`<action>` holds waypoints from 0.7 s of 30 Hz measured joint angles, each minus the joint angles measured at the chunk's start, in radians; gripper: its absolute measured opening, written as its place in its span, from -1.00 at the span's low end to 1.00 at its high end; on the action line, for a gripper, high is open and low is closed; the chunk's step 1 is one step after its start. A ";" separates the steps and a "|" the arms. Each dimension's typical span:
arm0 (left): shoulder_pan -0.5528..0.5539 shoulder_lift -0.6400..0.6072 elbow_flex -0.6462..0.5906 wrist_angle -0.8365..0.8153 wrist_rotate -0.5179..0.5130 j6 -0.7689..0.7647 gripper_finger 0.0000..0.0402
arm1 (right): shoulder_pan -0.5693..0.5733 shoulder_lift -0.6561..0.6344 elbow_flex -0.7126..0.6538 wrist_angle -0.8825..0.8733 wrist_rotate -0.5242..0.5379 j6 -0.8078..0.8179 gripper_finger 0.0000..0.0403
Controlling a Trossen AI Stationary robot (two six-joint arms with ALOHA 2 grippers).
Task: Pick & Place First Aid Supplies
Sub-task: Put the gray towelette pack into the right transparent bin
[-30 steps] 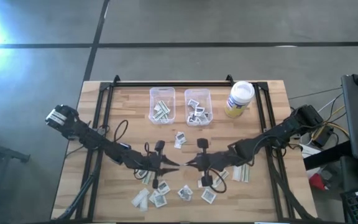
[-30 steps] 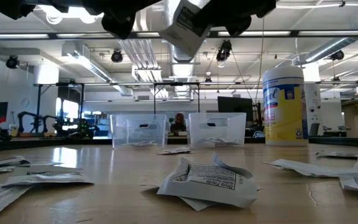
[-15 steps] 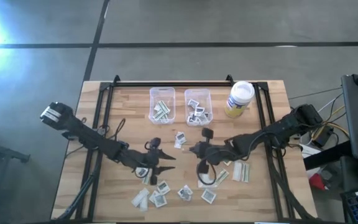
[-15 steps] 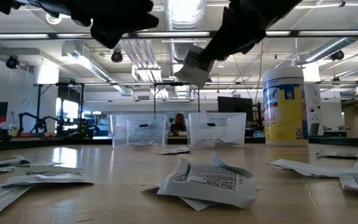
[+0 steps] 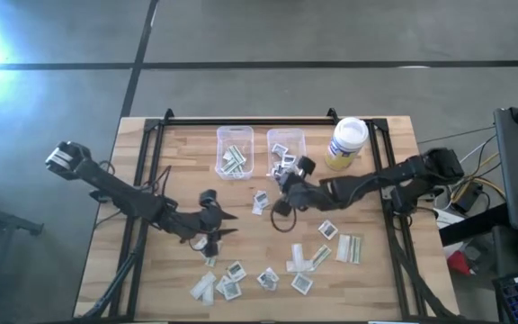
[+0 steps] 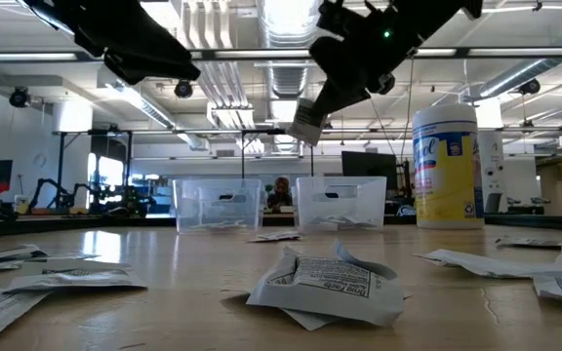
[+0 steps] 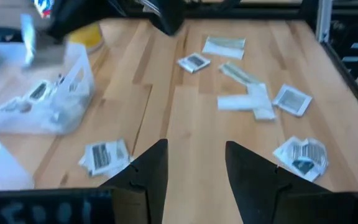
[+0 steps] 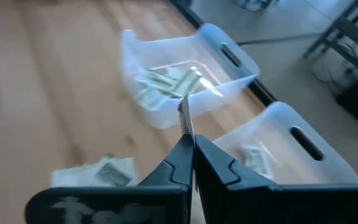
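Note:
My right gripper [image 5: 280,174] hangs above the table just short of the right clear bin [image 5: 286,153], shut on one small white packet [image 6: 305,122]. Square packets lie in that bin, long strips in the left bin [image 5: 234,151]. My left gripper [image 5: 231,224] hovers open and holding nothing over the table's middle left, its fingers [image 7: 157,171] apart above bare wood. Several more packets lie flat on the table: one [image 5: 261,200] near the bins, a cluster [image 5: 232,286] by the near edge, and others [image 5: 326,229] to the right. My right gripper pinches the packet between its two fingertips [image 8: 185,163]. The packet's flat faces [image 8: 184,118] lie against the fingers, so it shows edge-on beyond them. The fingers slant downward toward the far edge. The packet hangs clear of the table, sticking out below the fingertips [image 6: 332,93].
A white-lidded yellow jar [image 5: 346,142] stands right of the bins at the back. Black rails [image 5: 151,171] run along both sides of the wooden table. Bare wood lies between the bins and the near packets.
The two grippers stood tip to tip over the table's middle. My left gripper has opened, let go of the packet and drawn back toward the left. My right gripper has swung toward the far edge and the right bin, turning, with the packet held clear.

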 joint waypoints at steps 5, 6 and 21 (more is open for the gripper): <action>0.000 -0.009 0.000 -0.084 0.000 -0.049 -0.24 | -0.079 0.000 0.000 0.000 0.000 0.036 -0.96; 0.000 -0.009 0.000 -0.098 0.000 -0.058 -0.24 | -0.094 0.000 0.000 0.000 0.000 0.046 -0.96; 0.000 -0.010 0.000 -0.319 0.001 -0.206 -0.25 | -0.237 0.000 0.000 -0.199 -0.132 0.260 -0.96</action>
